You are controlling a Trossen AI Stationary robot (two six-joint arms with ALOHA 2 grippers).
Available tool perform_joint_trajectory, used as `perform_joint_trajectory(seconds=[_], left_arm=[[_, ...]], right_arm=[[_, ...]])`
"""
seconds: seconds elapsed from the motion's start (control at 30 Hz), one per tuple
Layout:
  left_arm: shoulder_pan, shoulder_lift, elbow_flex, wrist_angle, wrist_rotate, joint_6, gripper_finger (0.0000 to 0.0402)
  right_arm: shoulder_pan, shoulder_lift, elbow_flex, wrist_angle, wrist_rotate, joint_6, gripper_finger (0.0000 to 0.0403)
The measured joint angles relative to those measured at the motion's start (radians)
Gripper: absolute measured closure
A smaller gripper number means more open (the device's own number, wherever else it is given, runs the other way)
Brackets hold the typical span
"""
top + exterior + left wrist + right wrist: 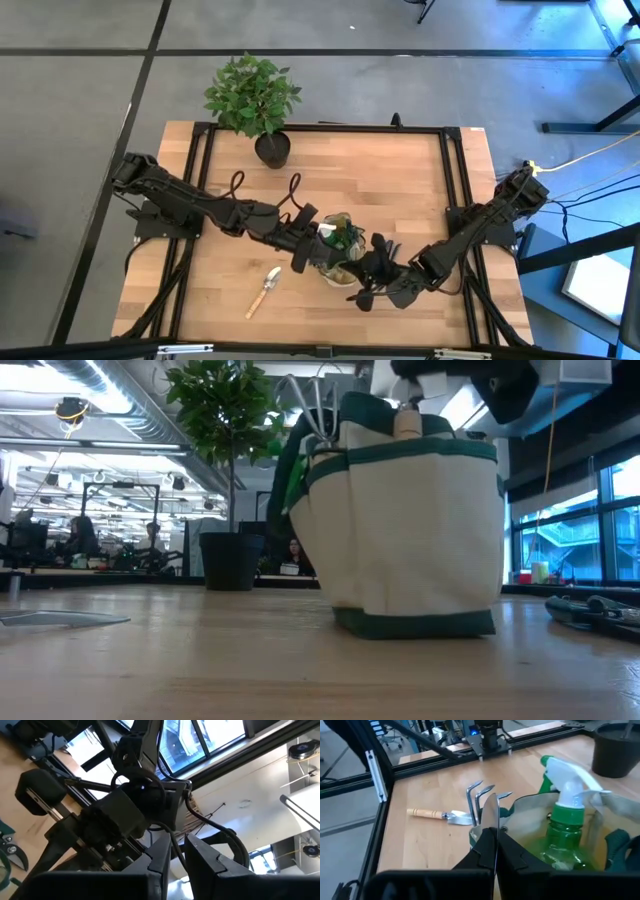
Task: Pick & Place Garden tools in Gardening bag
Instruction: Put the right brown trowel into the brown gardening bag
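Note:
The gardening bag (338, 255) stands upright on its base at the table's middle near side (415, 540). A green spray bottle (567, 827) stands inside it, and a metal fork's tines (481, 800) stick up at its rim. A wooden-handled trowel (265, 290) lies flat on the table left of the bag. Dark pruners (590, 608) lie on the table right of the bag. My right gripper (495, 845) is over the bag's right rim, shut on a thin metal blade. My left gripper (178, 845) is high above the bag, its fingers a narrow gap apart with nothing between them. My right gripper pinches a thin metal blade (493, 817) between its two fingers. The blade shows edge-on and reaches past the fingertips toward the bag's rim. The fingers slant down from the table's right. The tool's wooden handle shows below the gripper.
A leafy plant in a black pot (270, 148) stands at the table's far side. The black frame rails (458, 190) run along the table's sides. The two arms meet over the bag. Bare wood lies at the far right and near left.

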Motion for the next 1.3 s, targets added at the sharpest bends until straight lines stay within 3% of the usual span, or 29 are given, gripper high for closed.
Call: perform_joint_trajectory(seconds=[0.3, 1.13, 1.3], left_arm=[[-0.007, 0.000, 0.000, -0.001, 0.010, -0.009, 0.0353], [-0.002, 0.000, 0.000, -0.016, 0.013, -0.018, 0.0361], [-0.002, 0.000, 0.000, -0.016, 0.013, -0.021, 0.0361]], right_arm=[[0.000, 0.000, 0.000, 0.026, -0.109, -0.014, 0.0403], [-0.005, 0.007, 0.001, -0.059, -0.186, -0.106, 0.0403], [-0.008, 0.007, 0.001, -0.059, -0.257, -0.137, 0.0390]])
